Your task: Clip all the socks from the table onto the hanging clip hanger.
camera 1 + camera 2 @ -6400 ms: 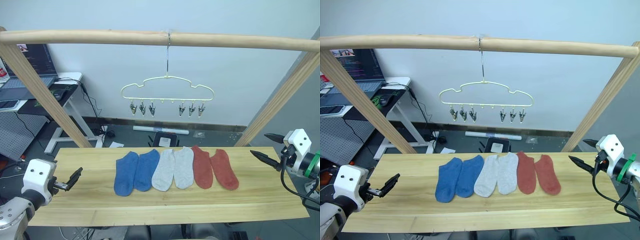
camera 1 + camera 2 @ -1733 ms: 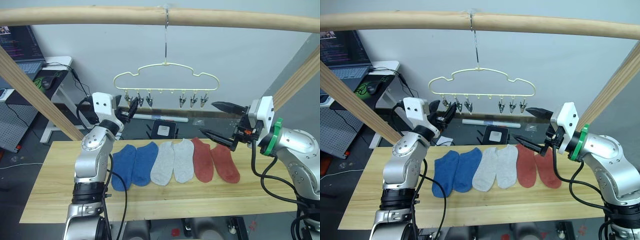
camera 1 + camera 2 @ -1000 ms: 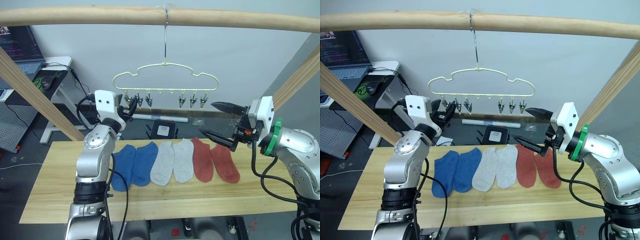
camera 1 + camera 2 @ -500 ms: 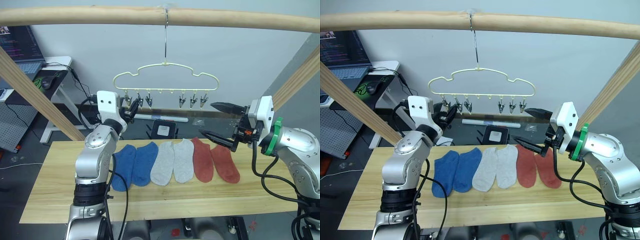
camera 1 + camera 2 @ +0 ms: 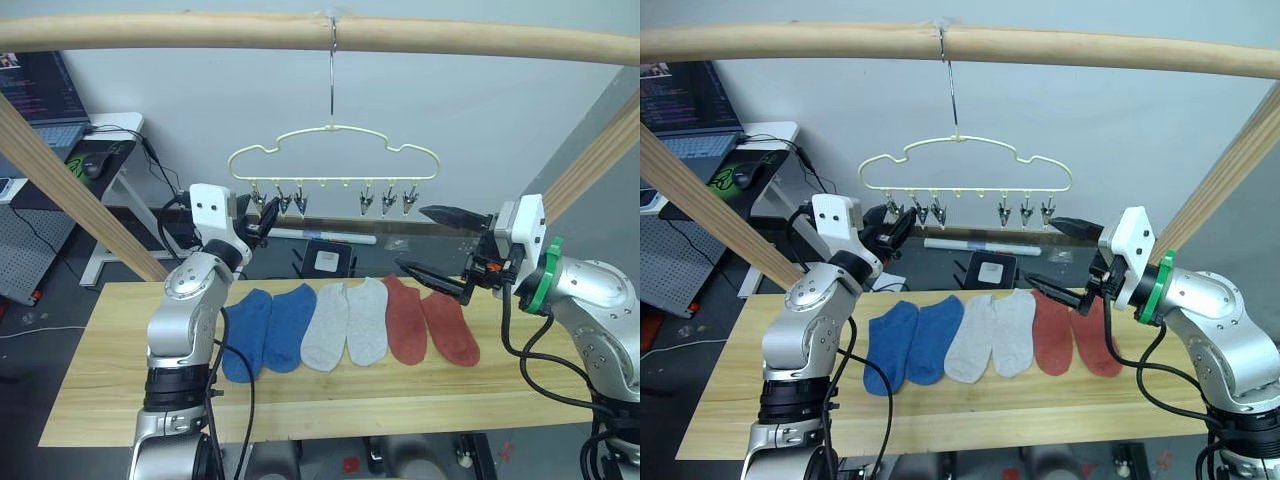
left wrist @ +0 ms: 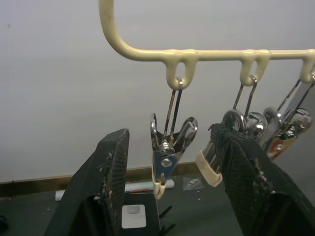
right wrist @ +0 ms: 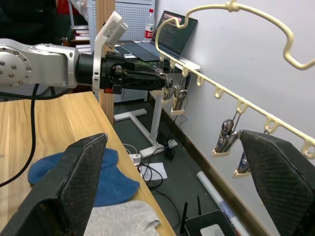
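Socks (image 5: 345,322) lie in a row across the middle of the table (image 5: 90,390), all six flat and side by side: two blue ones (image 5: 268,327) toward the robot's left, two light grey in the centre, two rust red (image 5: 430,324) toward the right. Above them the clip hanger (image 5: 333,161) hangs by its hook from a thick wooden pole (image 5: 150,30) that spans the scene, its six metal clips in two groups of three, none holding a sock.

The left gripper (image 6: 170,162) is raised to the hanger's left end with its fingers spread apart, and the outermost clip (image 6: 167,155) hangs between them without either finger touching it. The right gripper (image 5: 432,243) is held above the red socks, below and to the right of the hanger, its two fingers wide open and empty.

Slanted wooden posts (image 5: 70,180) stand at both sides of the frame. Behind, a small white desk (image 5: 770,135) with a laptop (image 5: 685,120) stands at the left, and a black box (image 5: 326,262) sits on the floor beyond the table.
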Robot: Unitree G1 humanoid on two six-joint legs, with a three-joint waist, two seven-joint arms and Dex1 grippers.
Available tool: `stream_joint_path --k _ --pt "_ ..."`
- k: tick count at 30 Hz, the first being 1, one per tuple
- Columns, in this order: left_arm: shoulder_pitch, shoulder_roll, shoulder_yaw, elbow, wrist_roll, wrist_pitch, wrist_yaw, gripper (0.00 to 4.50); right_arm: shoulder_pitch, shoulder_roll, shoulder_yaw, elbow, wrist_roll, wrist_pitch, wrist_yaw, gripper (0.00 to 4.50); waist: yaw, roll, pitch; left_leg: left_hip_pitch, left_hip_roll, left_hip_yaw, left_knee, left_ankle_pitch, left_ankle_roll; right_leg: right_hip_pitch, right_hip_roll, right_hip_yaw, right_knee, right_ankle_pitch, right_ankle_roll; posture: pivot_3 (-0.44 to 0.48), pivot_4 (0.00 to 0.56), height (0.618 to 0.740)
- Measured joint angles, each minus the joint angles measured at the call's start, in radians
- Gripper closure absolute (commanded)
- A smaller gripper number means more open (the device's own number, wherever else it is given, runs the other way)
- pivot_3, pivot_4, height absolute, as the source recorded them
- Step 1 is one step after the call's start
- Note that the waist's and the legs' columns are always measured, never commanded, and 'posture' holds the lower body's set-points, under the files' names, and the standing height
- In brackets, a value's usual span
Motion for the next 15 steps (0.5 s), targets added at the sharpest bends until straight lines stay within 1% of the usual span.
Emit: stream_joint_path --k 7,12,15 --pt "0.005 -0.006 0.014 0.044 -0.024 -0.098 -0.051 1.70 0.014 0.007 0.006 -0.025 0.000 0.000 -0.029 0.00 -0.001 0.000 0.000 0.000 0.000 0.000 0.000 0.000 0.000 0.000 0.000 0.000 0.000 0.000 0.000 -0.137 0.246 0.740" --pt "0.015 -0.009 -0.004 0.075 0.009 -0.176 -0.052 1.70 0.033 0.007 0.006 -0.044 0.000 0.001 -0.045 0.00 -0.002 0.000 0.001 0.000 0.000 0.000 0.000 0.000 0.000 0.000 0.000 0.000 0.000 0.000 0.000 -0.146 0.248 0.740" --pt "0.014 -0.027 -0.006 0.083 0.017 -0.207 -0.044 1.70 0.041 0.007 0.005 -0.050 0.000 0.002 -0.050 0.00 -0.003 0.000 0.001 0.000 0.000 0.000 0.000 0.000 0.000 0.000 0.000 0.000 -0.001 0.000 0.000 -0.148 0.251 0.740"
